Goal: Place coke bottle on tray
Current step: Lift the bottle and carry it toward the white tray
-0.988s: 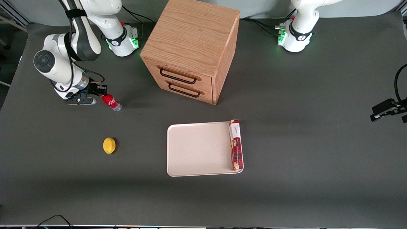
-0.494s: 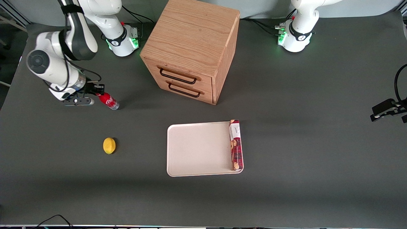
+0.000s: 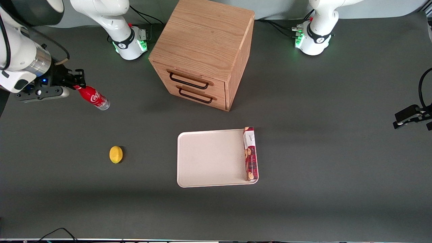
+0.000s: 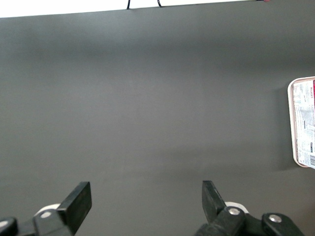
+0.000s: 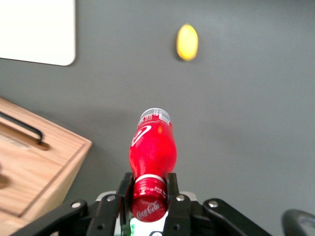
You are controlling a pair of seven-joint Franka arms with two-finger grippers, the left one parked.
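The coke bottle (image 3: 93, 98) is a small red bottle with white script, held up off the table and tilted, its clear base pointing down toward the front camera. My right gripper (image 3: 78, 86) is shut on its red cap, high above the working arm's end of the table. In the right wrist view the fingers (image 5: 171, 187) clamp the cap and neck of the coke bottle (image 5: 152, 150). The cream-white tray (image 3: 209, 158) lies flat near the table's middle, nearer the front camera than the cabinet; its corner shows as the tray (image 5: 37, 30) in the right wrist view.
A wooden two-drawer cabinet (image 3: 206, 50) stands at the back middle. A long red biscuit box (image 3: 250, 154) lies along the tray's edge toward the parked arm. A yellow lemon (image 3: 116, 154) rests on the table below the bottle, nearer the front camera.
My gripper has risen with the coke bottle, lifting it off the table and carrying it farther toward the working arm's end. Tray, box and lemon stayed put.
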